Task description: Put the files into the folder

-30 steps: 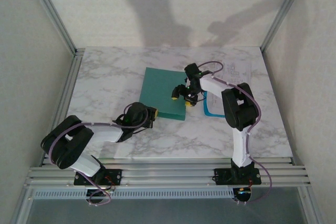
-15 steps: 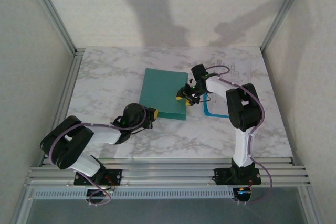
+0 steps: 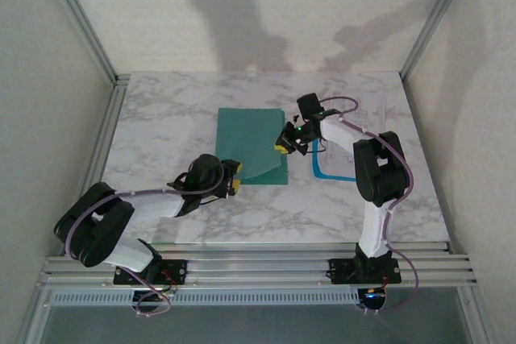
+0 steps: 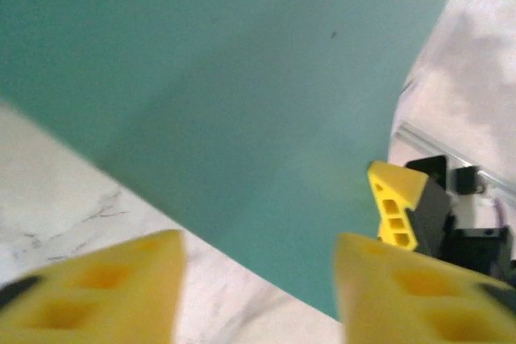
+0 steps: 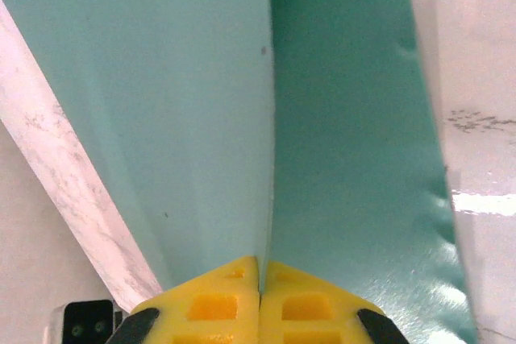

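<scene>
The teal folder (image 3: 248,144) lies mid-table, and its cover is lifted along the right edge. My right gripper (image 3: 284,145) is shut on that edge. In the right wrist view its fingertips (image 5: 260,279) pinch the thin cover (image 5: 185,118), with the darker inside of the folder (image 5: 347,159) to the right. My left gripper (image 3: 234,176) stands open at the folder's front edge. Its yellow fingers (image 4: 105,288) straddle that edge. Printed white sheets (image 3: 367,106) lie at the back right. A blue-rimmed sheet (image 3: 332,170) lies under the right arm.
The marble table (image 3: 161,126) is bounded by an aluminium frame, with posts at the back corners and rails along the near edge (image 3: 258,263). The right gripper's yellow finger (image 4: 397,207) shows at the folder's far corner in the left wrist view.
The right gripper has risen, and the cover's right edge has come up with it. The left gripper has opened at the folder's front edge.
</scene>
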{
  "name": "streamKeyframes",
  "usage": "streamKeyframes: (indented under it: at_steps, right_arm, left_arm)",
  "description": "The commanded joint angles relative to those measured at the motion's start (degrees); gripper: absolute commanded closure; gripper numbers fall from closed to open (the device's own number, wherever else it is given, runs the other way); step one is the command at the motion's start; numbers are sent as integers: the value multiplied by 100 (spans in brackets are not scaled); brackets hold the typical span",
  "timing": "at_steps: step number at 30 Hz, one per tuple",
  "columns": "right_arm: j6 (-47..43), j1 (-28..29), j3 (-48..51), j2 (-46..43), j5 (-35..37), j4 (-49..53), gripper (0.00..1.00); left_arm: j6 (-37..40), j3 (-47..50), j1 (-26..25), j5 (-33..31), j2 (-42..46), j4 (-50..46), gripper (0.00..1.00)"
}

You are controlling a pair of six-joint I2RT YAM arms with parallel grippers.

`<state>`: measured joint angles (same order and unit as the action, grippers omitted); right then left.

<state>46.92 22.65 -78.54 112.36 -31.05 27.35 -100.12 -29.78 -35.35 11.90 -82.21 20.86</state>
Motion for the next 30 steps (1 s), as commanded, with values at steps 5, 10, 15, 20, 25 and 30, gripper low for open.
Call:
streamKeyframes:
  at_steps: [5,10,15,20,25,30]
  right_arm:
    - [18,108,-356,-238,252,564,100]
    - [120,212,-643,-246,432,948,100]
    - [242,253,-927,-147,429,1295,100]
    - [265,266,-1231,-21,416,1588,100]
    - [326,270,-1313,-29,357,1650,100]
    - [353,275,-1295,-53,336,1644,100]
  left_arm:
    - [1841,-1497,72,-855,580,-3309,27]
    - [4026,-2968,-39,-849,-112,-4214,32]
    - [6185,-4671,-770,-1356,-1034,-5180,31]
    - [7513,-5462,-1511,-2475,-1682,-5869,29]
    - [8091,-5750,-1984,-3447,-2263,-6146,27]
    - [8094,-5927,-2081,-4308,-2596,-6193,29]
